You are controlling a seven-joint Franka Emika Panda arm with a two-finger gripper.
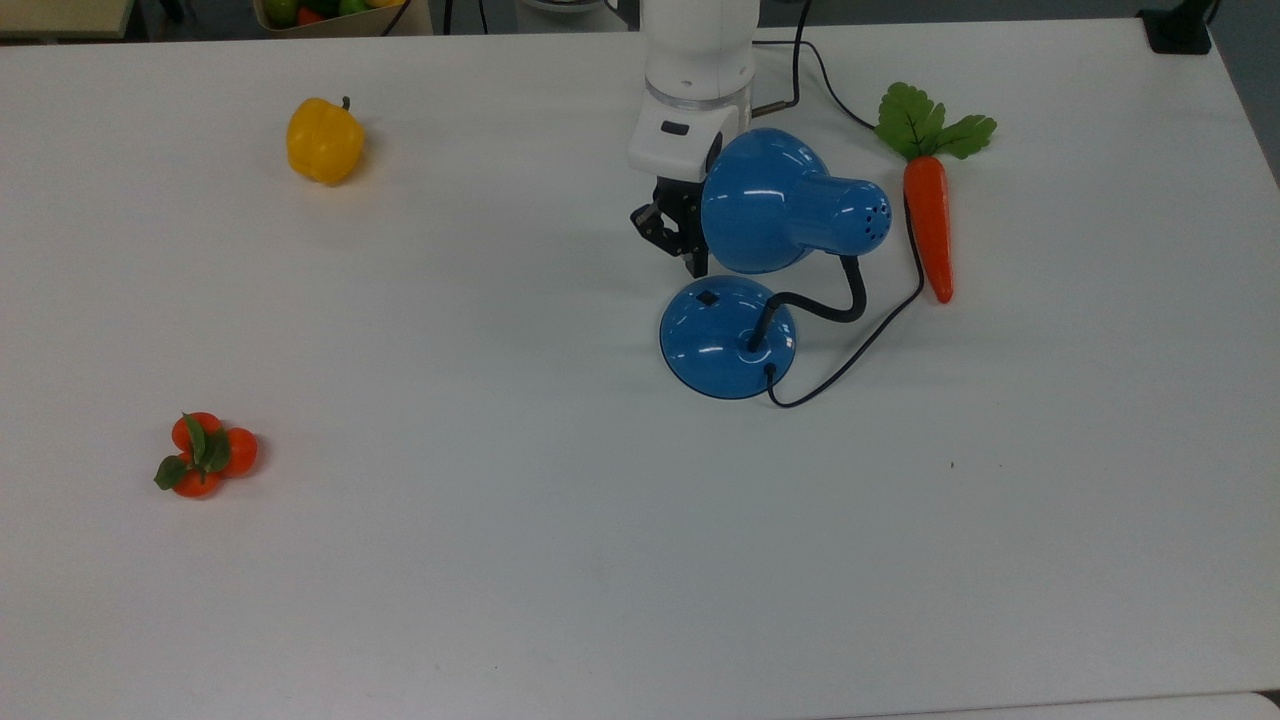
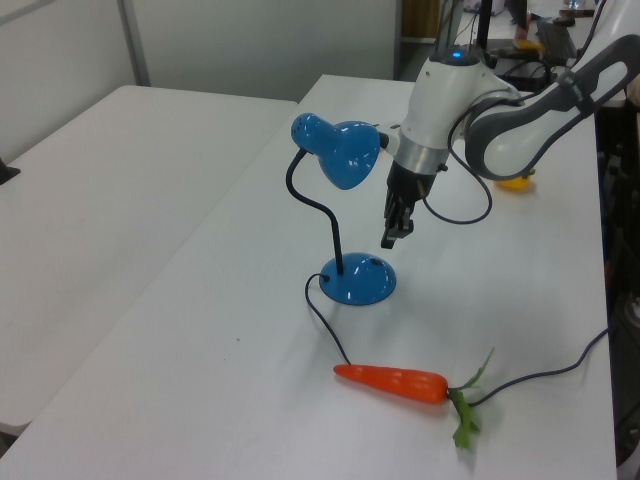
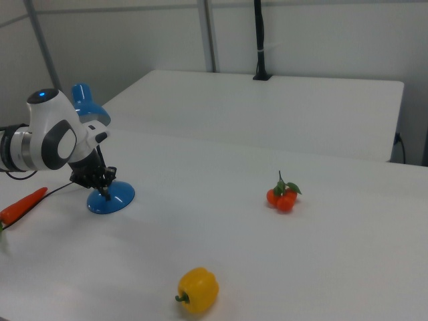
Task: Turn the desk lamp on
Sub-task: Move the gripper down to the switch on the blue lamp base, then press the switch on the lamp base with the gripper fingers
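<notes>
The desk lamp stands on the white table (image 1: 500, 560). Its glossy blue shade (image 1: 765, 200) hangs over the round blue base (image 1: 727, 337) on a black bendy neck (image 1: 835, 305). A small black switch (image 1: 707, 297) sits on the base's far edge in the top view. My gripper (image 1: 697, 268) points down, shut and holding nothing, beside the shade and just above the switch. In the left view the gripper (image 2: 387, 240) hovers a little above the base (image 2: 358, 280). In the right view the gripper (image 3: 105, 189) is low over the base (image 3: 111, 198).
A carrot (image 1: 928, 225) lies at the top view's right of the lamp, with the lamp's black cord (image 1: 860, 350) curling beside it. A yellow pepper (image 1: 324, 140) sits at the top view's upper left and a cluster of small tomatoes (image 1: 203, 455) at its lower left.
</notes>
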